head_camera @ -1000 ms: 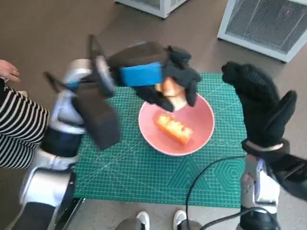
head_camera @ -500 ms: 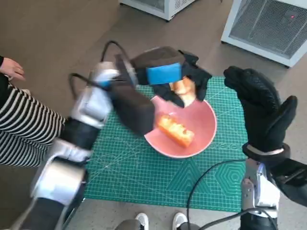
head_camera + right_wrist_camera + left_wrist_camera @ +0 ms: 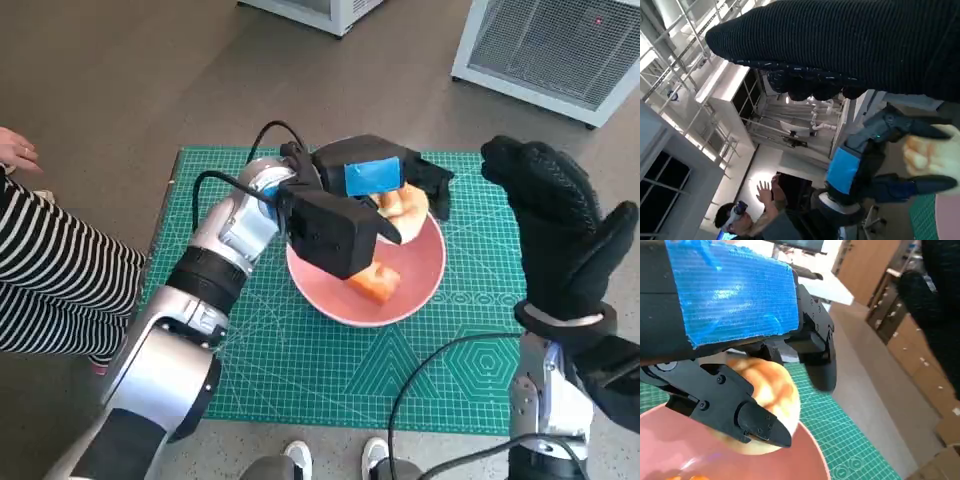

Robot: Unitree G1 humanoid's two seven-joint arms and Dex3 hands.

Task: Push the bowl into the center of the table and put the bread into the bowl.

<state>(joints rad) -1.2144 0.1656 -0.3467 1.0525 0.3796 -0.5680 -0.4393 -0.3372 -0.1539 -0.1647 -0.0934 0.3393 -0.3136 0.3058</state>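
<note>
A pink bowl (image 3: 420, 270) stands on the green cutting mat (image 3: 260, 350), right of the mat's middle. An orange piece of bread (image 3: 374, 283) lies inside it. My left hand (image 3: 385, 180) hovers over the bowl's far rim and grips a pale round bread roll (image 3: 405, 205); the left wrist view shows the roll (image 3: 767, 390) between the black fingers (image 3: 747, 415) above the bowl (image 3: 810, 460). My right hand (image 3: 565, 235) is raised to the right of the bowl, fingers spread, holding nothing. In the right wrist view the glove (image 3: 850, 45) spans the frame and the left hand (image 3: 875, 165) with the roll (image 3: 930, 150) shows beyond it.
A person in a striped sleeve (image 3: 50, 280) sits at the left of the table, hand (image 3: 18, 152) near the corner. White appliances (image 3: 560, 50) stand on the floor beyond the table. A black cable (image 3: 440, 380) crosses the mat's near right. Another person (image 3: 745, 215) shows in the right wrist view.
My left arm has stretched further right, lowering the roll over the bowl's far rim. The right hand has stayed raised.
</note>
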